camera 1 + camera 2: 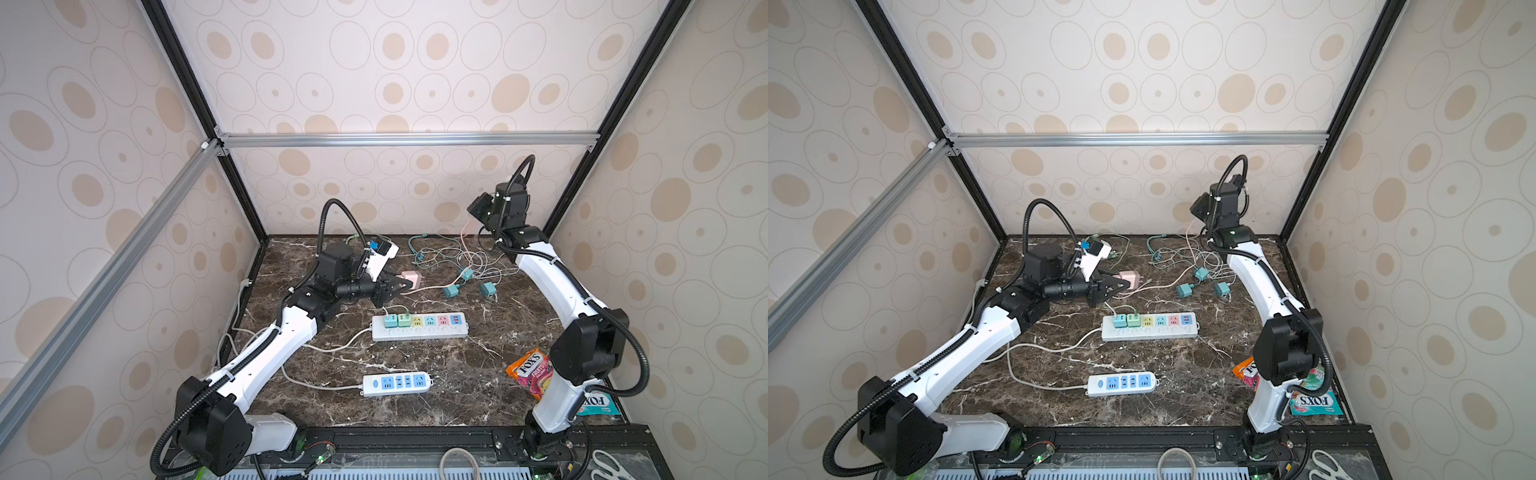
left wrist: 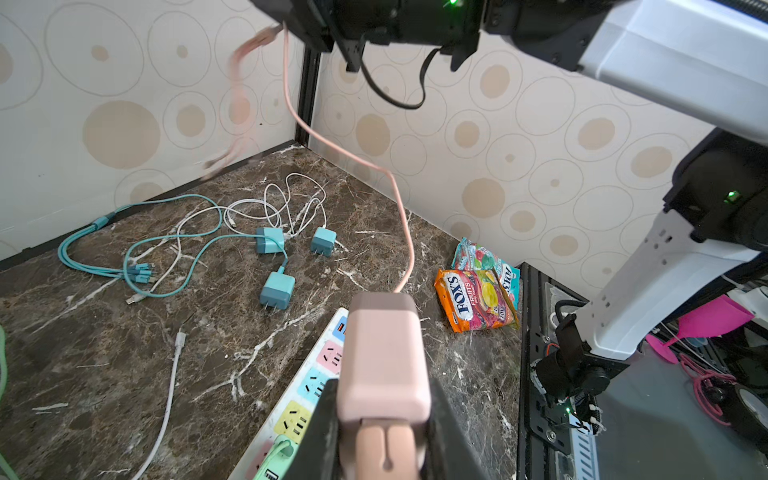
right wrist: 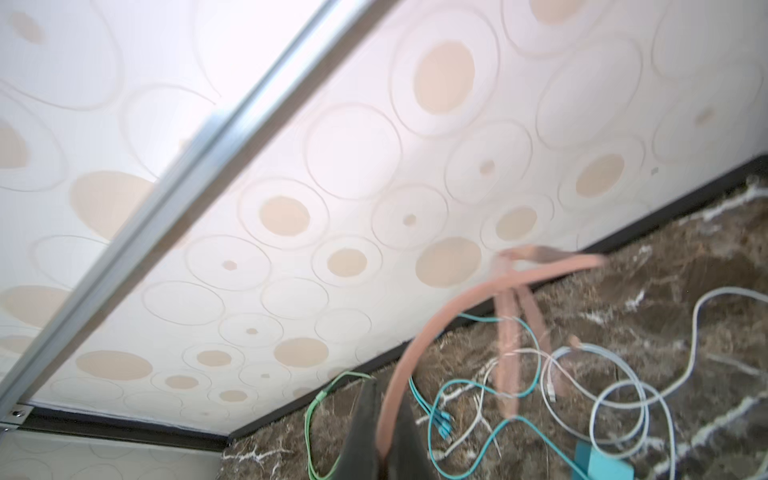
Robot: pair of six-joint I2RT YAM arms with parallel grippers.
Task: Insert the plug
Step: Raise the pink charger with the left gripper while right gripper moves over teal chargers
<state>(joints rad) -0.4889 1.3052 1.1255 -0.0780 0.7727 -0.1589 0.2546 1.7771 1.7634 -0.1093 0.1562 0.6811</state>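
Two power strips, two candy bags

We find the tabletop bare between the multicolour power strip and the blue-socket power strip, and rightward to the Fox's candy bags. A teal plug and a green plug occupy the multicolour strip's left end; its other sockets stand uncovered. Teal chargers and tangled cables clutter the far right, and a pink cable crosses the air above them.
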